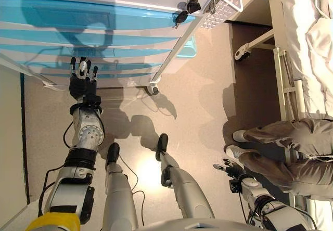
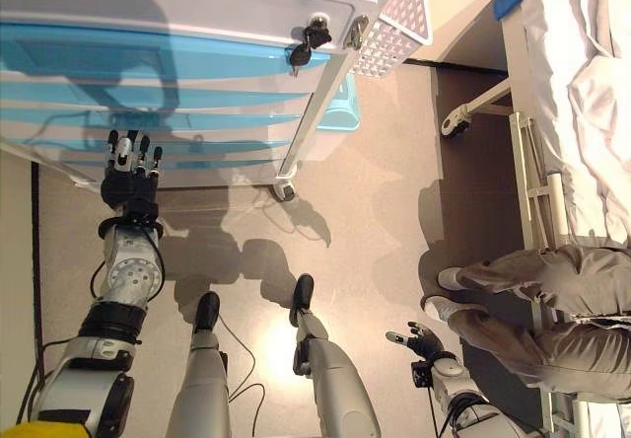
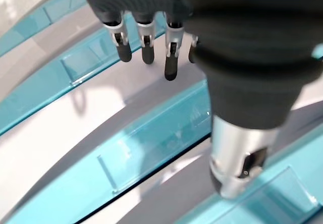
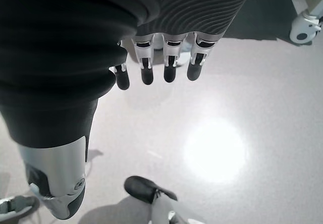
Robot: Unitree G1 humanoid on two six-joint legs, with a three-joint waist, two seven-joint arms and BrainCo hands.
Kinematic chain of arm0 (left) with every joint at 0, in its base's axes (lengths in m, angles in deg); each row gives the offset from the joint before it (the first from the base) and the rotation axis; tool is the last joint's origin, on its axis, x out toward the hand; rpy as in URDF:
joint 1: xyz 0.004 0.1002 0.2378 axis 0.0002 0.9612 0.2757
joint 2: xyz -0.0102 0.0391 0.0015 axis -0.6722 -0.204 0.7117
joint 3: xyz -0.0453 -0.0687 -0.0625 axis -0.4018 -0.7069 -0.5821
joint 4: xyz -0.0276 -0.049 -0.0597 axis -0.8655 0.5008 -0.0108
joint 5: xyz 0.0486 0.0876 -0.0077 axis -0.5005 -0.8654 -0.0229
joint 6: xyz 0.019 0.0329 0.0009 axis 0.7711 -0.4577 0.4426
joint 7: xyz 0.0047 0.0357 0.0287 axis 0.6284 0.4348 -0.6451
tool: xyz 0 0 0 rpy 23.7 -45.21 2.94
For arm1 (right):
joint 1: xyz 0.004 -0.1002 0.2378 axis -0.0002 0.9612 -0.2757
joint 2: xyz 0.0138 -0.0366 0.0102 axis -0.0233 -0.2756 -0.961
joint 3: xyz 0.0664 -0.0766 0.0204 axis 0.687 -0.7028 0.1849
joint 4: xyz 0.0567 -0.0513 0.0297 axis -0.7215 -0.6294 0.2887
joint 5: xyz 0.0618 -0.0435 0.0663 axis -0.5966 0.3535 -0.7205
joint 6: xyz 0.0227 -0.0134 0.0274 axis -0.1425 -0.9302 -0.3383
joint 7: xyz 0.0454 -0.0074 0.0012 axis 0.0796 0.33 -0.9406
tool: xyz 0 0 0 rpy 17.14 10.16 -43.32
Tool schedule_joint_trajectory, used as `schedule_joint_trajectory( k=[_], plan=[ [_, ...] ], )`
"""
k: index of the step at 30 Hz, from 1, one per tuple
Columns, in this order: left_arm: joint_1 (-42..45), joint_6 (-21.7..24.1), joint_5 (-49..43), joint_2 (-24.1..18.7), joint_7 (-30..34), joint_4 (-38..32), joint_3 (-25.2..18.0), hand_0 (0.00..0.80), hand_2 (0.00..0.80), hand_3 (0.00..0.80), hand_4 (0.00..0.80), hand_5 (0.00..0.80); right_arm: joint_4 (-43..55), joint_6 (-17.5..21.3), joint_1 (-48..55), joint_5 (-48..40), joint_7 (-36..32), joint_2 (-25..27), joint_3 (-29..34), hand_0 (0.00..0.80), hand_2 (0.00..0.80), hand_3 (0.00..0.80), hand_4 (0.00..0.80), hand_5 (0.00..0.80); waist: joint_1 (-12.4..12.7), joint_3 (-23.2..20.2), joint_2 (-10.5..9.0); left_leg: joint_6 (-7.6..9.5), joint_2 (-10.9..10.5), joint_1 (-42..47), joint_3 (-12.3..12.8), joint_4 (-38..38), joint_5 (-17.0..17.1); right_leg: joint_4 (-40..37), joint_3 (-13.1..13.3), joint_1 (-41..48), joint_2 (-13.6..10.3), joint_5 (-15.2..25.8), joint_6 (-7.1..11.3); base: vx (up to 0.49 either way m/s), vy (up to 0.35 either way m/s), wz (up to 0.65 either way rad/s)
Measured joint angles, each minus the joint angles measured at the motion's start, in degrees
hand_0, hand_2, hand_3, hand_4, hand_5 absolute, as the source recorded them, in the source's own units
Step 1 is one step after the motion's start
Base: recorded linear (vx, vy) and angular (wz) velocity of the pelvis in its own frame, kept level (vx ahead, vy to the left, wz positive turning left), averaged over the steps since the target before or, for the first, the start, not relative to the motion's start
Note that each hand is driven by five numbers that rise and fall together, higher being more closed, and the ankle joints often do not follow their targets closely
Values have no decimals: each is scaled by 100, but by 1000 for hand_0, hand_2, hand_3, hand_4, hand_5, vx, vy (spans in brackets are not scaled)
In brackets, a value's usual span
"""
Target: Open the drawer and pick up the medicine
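Observation:
A wheeled cabinet (image 1: 104,38) with white drawers and translucent blue fronts stands ahead, and every drawer looks closed. No medicine shows in any view. My left hand (image 1: 83,82) is raised in front of the lower drawers, open, fingers (image 3: 146,42) straight and pointing at a white strip between two blue fronts (image 3: 151,133). Whether the tips touch the drawer is unclear. My right hand (image 1: 231,169) hangs low on the right over the floor, fingers (image 4: 169,62) relaxed, holding nothing.
Black keys (image 1: 187,10) hang from a lock on the cabinet's top right corner, beside a white perforated basket (image 1: 226,4). A person's legs and shoes (image 1: 291,148) are close to my right hand. A bed (image 1: 307,43) with a wheeled frame stands at the right.

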Motion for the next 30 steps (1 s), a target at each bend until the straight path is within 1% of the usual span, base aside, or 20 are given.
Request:
schedule_joint_trajectory(
  k=[4,5,7,8,9,10,11,13,17,20,30],
  plan=[
    [-34,0,-30,-39,0,0,1,0,0,0,0,0,-1,-1,4,0,-3,0,0,0,0,0,0,0,1,-2,2,0,-3,-74,1,41,1,38,0,-74,-3,4,1,0,0,0],
    [-34,0,-115,-44,-8,0,1,82,82,82,82,82,-1,0,4,0,-3,0,0,0,0,0,0,0,2,-2,3,-1,-2,-75,1,43,1,45,1,-77,-2,6,-1,0,0,0],
    [-35,0,-177,-44,-41,0,2,122,122,122,122,122,-3,-1,4,1,-3,0,0,0,0,0,0,0,-1,-2,3,-1,-2,-78,1,47,1,49,0,-80,-3,6,-2,0,0,0],
    [-35,0,-178,-47,-62,0,1,160,160,160,160,160,-3,-1,7,1,-3,1,0,0,0,0,0,0,-2,-2,3,-1,-2,-78,1,49,1,49,0,-80,-3,6,-2,0,0,0],
    [-35,0,-189,-51,-99,0,-14,461,461,461,461,461,-3,-1,16,1,-2,1,0,0,0,0,0,0,1,-2,3,-1,-2,-78,1,49,1,50,1,-80,-2,6,-2,0,0,0],
    [-35,0,-209,-65,-107,0,-17,565,565,565,565,565,-3,-1,17,1,-2,1,0,0,0,0,0,0,2,-2,3,-1,-2,-78,1,49,1,50,1,-80,-2,6,-2,0,0,0],
    [-54,-3,-208,-100,-157,18,-19,700,700,700,700,700,-3,-1,17,1,-2,1,0,0,0,0,0,0,-2,-2,3,-1,-2,-79,1,49,1,50,1,-80,-2,7,-2,0,0,0],
    [-159,-4,-208,-153,-232,183,-20,769,769,769,769,769,-3,-1,19,1,-2,1,0,0,0,0,0,0,-15,-2,3,-1,-3,-81,1,47,1,49,1,-83,-3,7,-3,0,0,0],
    [-206,-4,-208,-199,-310,252,-99,784,784,784,784,784,-2,-1,23,2,-2,1,0,0,0,0,0,0,-54,-2,3,-1,-2,-79,0,29,0,49,0,-89,-2,41,-49,0,0,0],
    [-206,-4,-208,-198,-310,252,-104,784,784,784,784,784,-2,-1,23,2,-2,1,0,0,0,0,0,0,-53,-2,3,-2,-2,-75,0,27,-1,50,0,-88,-2,42,-50,0,0,0],
    [-206,-52,-208,-200,-313,269,-116,759,759,759,759,759,-10,-1,32,4,-4,2,1,0,0,0,0,0,-40,-1,4,-2,-1,-55,3,28,0,53,0,-72,-1,28,-31,0,0,0]
  ],
)
